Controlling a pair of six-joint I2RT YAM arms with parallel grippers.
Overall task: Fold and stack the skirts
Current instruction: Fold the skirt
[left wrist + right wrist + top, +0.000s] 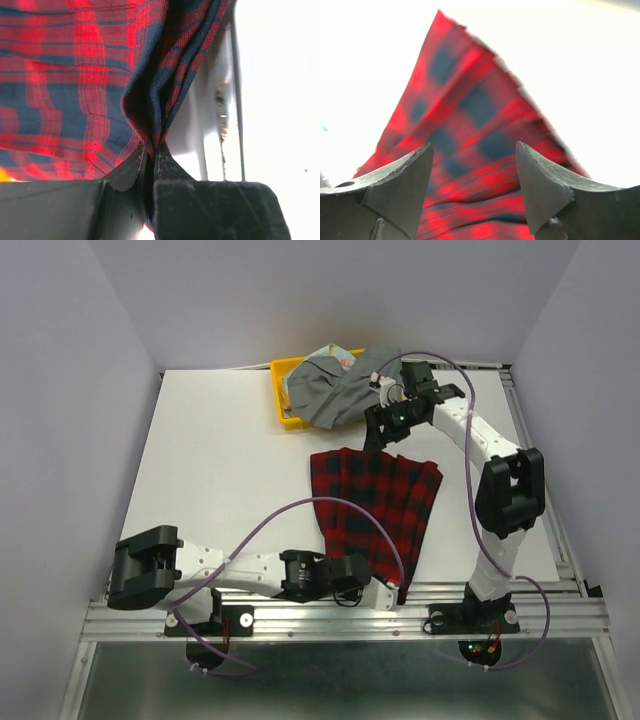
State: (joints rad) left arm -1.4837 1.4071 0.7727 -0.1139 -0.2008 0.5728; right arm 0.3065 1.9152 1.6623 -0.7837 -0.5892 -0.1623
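The red-and-black plaid skirt (375,505) lies spread on the white table in front of both arms. My left gripper (397,593) is at its near left corner. In the left wrist view that gripper (151,150) is shut on a bunched fold of the plaid skirt (75,85). My right gripper (380,437) hovers at the skirt's far edge. In the right wrist view it (475,152) stands open, with the plaid skirt (470,115) below the gap and nothing between its fingers. The grey skirt (325,392) is heaped over the yellow tray, with a bit of the floral skirt (345,359) showing behind it.
The yellow tray (280,390) sits at the back of the table, just left of the right arm's wrist. A purple cable (300,508) loops from the left arm over the skirt's near part. Metal rails (545,530) run along the table's right and near edges.
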